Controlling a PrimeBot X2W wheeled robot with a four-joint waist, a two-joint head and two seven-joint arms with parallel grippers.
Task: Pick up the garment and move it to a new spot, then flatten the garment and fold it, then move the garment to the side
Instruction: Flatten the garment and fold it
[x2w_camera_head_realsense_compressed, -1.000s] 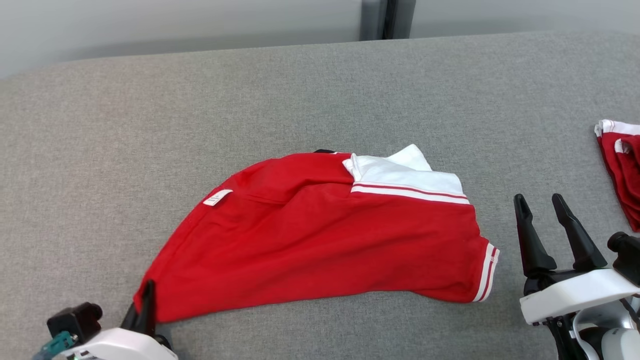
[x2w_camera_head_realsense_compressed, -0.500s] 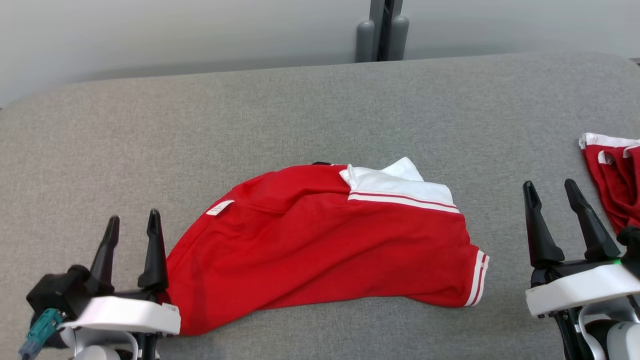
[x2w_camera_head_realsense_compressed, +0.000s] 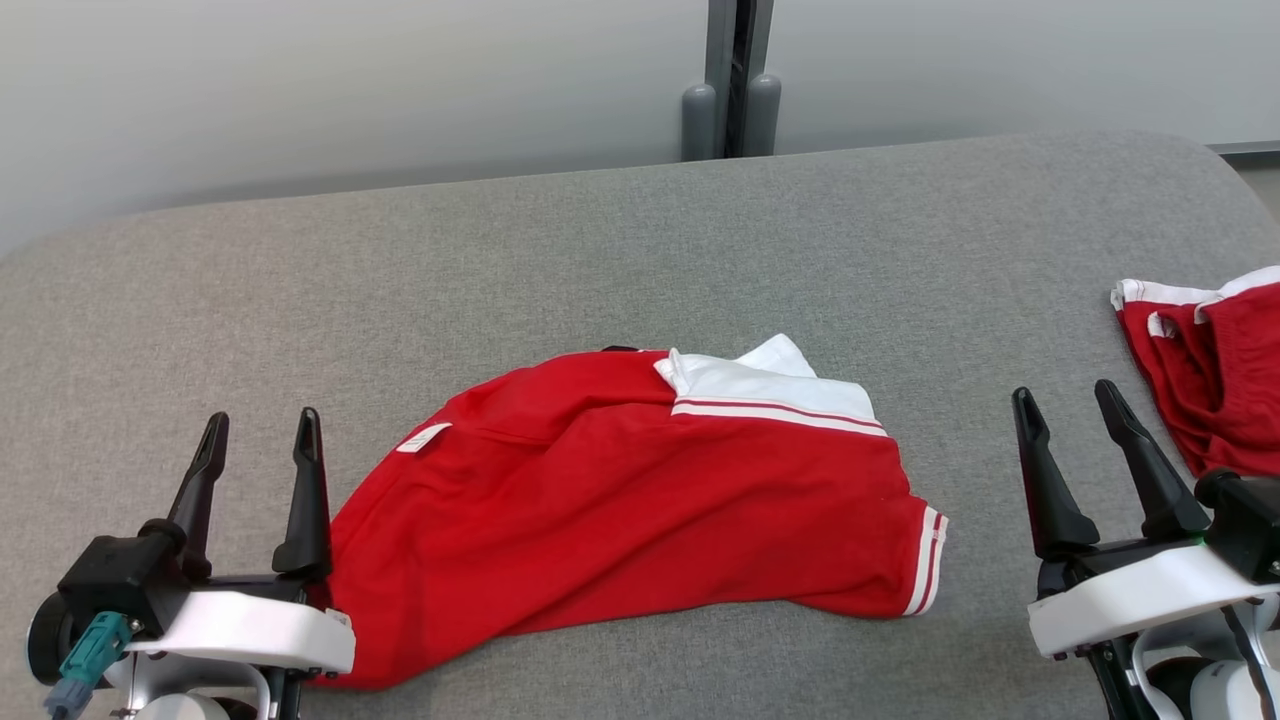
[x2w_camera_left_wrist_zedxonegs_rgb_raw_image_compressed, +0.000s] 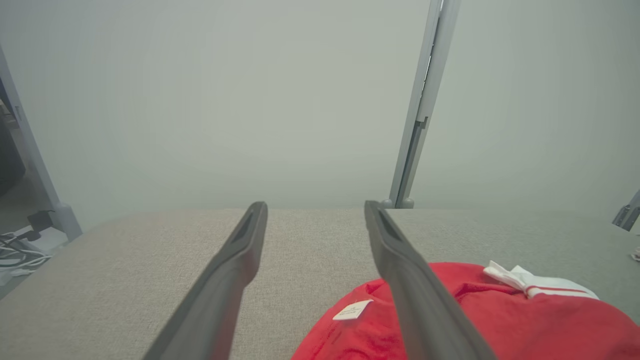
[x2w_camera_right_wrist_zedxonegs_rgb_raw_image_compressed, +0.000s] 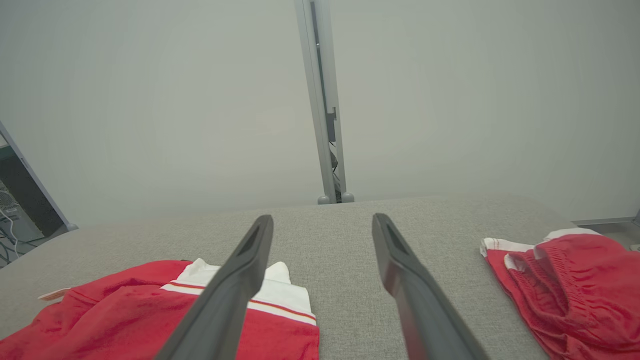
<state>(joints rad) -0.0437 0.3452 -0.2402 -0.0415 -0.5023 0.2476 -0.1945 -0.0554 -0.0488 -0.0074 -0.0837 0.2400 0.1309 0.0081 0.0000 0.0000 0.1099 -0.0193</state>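
Red knit garment (x2w_camera_head_realsense_compressed: 640, 510), white striped collar (x2w_camera_head_realsense_compressed: 770, 385), lies rumpled at centre of coarse grey felt table (x2w_camera_head_realsense_compressed: 500, 260). Left gripper (x2w_camera_head_realsense_compressed: 262, 425), 8 o'clock, just beside cloth: tapered dark fingers (x2w_camera_head_realsense_compressed: 305, 490) spread, empty. Right gripper (x2w_camera_head_realsense_compressed: 1062, 395), 4 o'clock: released too.

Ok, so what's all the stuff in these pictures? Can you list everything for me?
table: one, grey and fabric-covered, under everything
red shirt: one, red with a white collar and striped trim, lying rumpled in the middle of the table
label: one, white, on the shirt's left part
second garment: one, red with white edging, bunched at the table's right edge
post: one, grey, upright behind the table's far edge
wall: one, pale grey, behind the table
cables: a few, white, on the floor off the table's left end
left claw: one, dark fingers, open, beside the shirt's left end
right claw: one, dark fingers, open, between the shirt and the second garment
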